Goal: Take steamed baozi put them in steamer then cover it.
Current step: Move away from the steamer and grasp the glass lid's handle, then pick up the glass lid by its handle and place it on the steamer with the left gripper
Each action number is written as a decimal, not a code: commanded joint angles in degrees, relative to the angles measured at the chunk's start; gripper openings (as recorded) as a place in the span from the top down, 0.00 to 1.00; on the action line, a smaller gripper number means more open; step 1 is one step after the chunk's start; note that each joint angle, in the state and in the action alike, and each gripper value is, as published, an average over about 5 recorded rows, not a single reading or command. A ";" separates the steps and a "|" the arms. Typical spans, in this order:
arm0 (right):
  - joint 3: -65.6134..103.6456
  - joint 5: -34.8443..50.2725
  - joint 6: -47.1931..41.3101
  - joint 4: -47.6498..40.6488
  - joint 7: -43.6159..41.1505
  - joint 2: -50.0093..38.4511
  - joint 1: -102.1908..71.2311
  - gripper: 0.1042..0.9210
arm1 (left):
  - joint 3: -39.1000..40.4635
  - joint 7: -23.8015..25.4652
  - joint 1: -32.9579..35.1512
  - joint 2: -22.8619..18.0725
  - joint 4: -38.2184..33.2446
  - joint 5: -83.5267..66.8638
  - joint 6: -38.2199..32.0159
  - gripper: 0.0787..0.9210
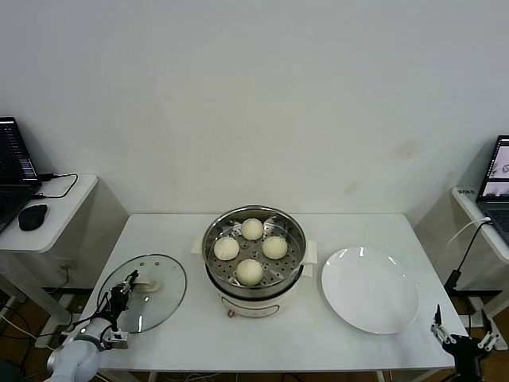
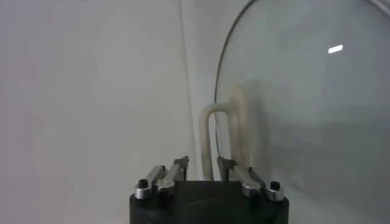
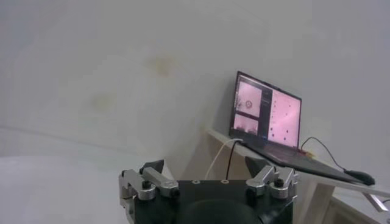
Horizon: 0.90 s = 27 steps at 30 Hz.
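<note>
The steamer point(image 1: 254, 259), a round stainless-steel pot on a cream-white electric base, stands at the centre of the white worktop point(image 1: 262, 334) and serves as the reference landmark. Its top is uncovered. Four steamed baozi point(image 1: 252, 229) lie inside it on the perforated basket floor, set in a diamond pattern: one toward the wall, one toward the robot, and one on each side. The glass lid point(image 1: 155, 290) lies flat on the worktop to the left of the steamer, well apart from it, near the worktop's left front corner. The lid's cream-coloured loop handle point(image 2: 214, 137) stands upright at the middle of the glass. The left hand point(image 1: 121, 298) is positioned over the lid on the side away from the steamer; in the left wrist view its fingers point(image 2: 178, 170) sit on either side of the handle, drawn in close against it. A flat white plate point(image 1: 370, 289) rests on the worktop to the right of the steamer, just beside it. The right hand point(image 1: 461, 339) is parked raised beyond the worktop's front right corner, farther from the steamer than the plate, with its fingers spread apart and holding nothing.
</note>
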 commanded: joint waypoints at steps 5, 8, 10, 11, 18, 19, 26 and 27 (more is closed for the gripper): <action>-0.35 -0.72 0.41 -0.06 0.00 0.24 -0.26 0.12 | -0.03 -4.22 -0.57 -0.82 2.88 -2.64 -1.09 0.91; -0.40 -0.85 0.54 0.07 -0.01 0.25 -0.43 0.12 | -0.42 -6.38 0.26 -0.96 1.58 -3.65 -1.21 0.91; -0.40 -0.93 0.67 0.14 -0.02 0.21 -0.56 0.12 | -0.98 -7.74 1.23 -1.09 -0.37 -4.23 -0.94 0.91; -0.41 -0.98 0.74 0.15 -0.02 0.19 -0.61 0.12 | -1.31 -8.29 1.77 -1.15 -1.54 -4.45 -0.72 0.91; -1.21 -0.71 0.87 0.47 -0.19 -0.31 -1.20 0.12 | -5.34 -10.13 7.44 -1.61 -11.75 -5.10 1.96 0.92; -1.34 -0.71 0.89 0.50 -0.20 -0.40 -1.26 0.12 | -5.96 -10.05 8.72 -1.64 -13.32 -5.30 2.66 0.92; -2.21 -1.84 1.37 1.02 -0.22 -0.56 -1.48 0.12 | -9.84 -6.69 17.89 -1.30 -26.87 -7.66 9.22 0.92; -2.40 -1.95 1.38 1.23 -0.23 -0.57 -1.57 0.12 | -10.43 -5.62 19.10 -1.12 -29.42 -8.17 10.53 0.92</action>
